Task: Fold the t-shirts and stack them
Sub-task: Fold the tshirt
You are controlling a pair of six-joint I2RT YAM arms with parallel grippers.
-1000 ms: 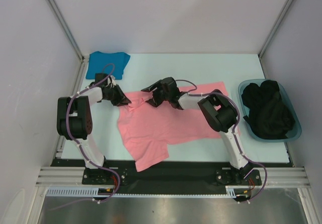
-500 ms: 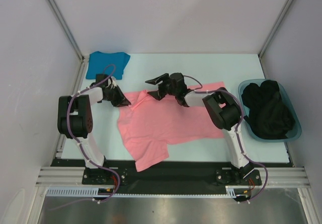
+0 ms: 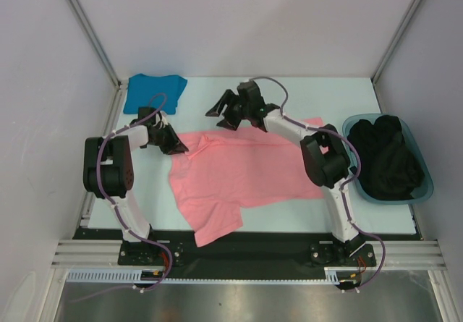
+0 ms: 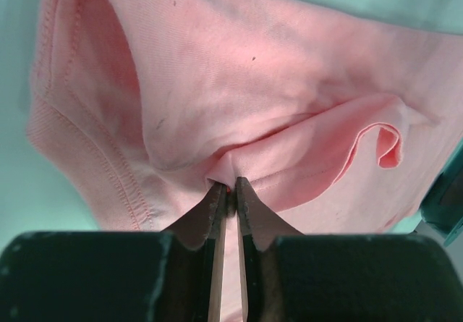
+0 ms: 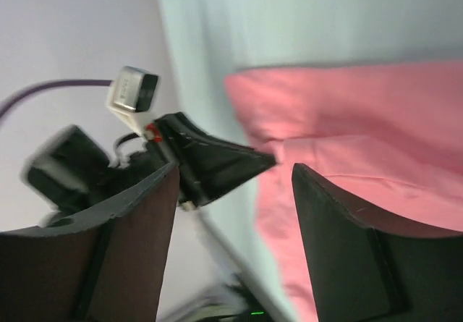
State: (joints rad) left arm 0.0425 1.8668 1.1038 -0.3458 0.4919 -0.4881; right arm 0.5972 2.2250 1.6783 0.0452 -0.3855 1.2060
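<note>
**Top external:** The salmon pink t-shirt lies spread across the middle of the worktop. The teal-blue t-shirt sits folded in the far left corner. The right gripper hangs near the pink shirt's far edge.

**Left wrist:** The left gripper is pressed together on a raised fold of the salmon pink t-shirt.

**Right wrist:** The view is blurred. The jaws are spread wide, apparently with nothing between them.
</note>
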